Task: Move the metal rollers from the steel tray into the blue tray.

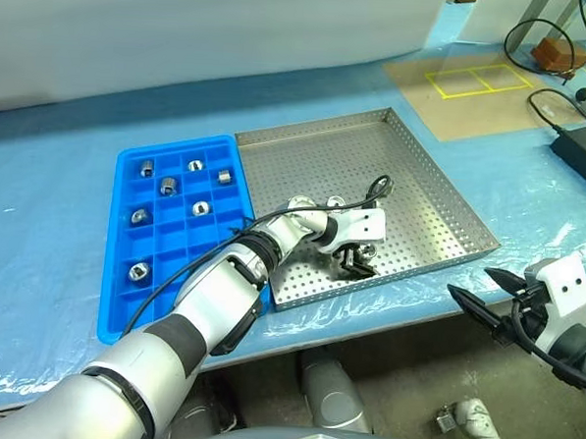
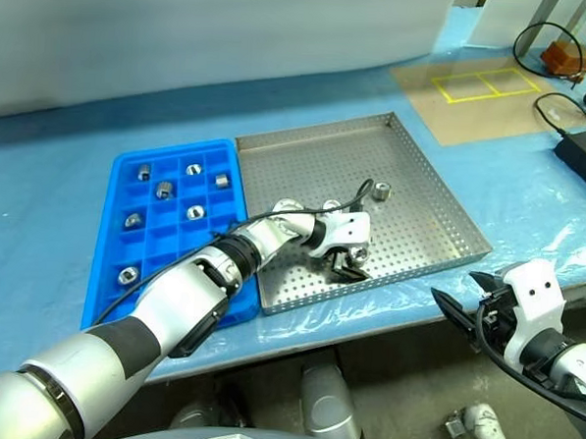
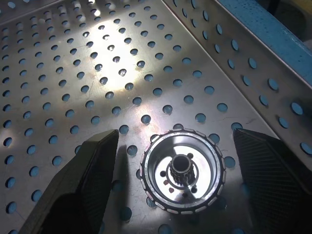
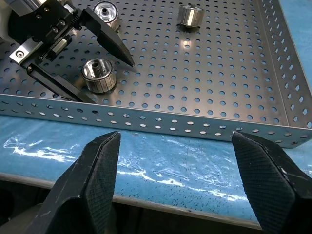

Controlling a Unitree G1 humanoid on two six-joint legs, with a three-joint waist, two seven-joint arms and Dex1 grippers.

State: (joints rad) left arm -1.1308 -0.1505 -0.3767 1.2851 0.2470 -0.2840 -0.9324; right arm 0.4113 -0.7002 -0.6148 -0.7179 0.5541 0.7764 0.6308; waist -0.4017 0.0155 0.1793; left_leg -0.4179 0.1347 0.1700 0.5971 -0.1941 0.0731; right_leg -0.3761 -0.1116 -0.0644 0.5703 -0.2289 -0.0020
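Spread wide on both grippers: left gripper point(image 4: 105, 73) straddling a metal roller point(image 4: 99, 75) without touching, right gripper point(image 1: 491, 294) empty. Seven rollers counted in blue tray point(image 1: 119, 299); three in steel tray point(image 1: 441, 203), one partly hidden.

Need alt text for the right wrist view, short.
The left gripper, open, straddles a metal roller near the front rim of the steel tray. Two more rollers lie farther back, and the open right gripper hangs over the blue table cover in front.
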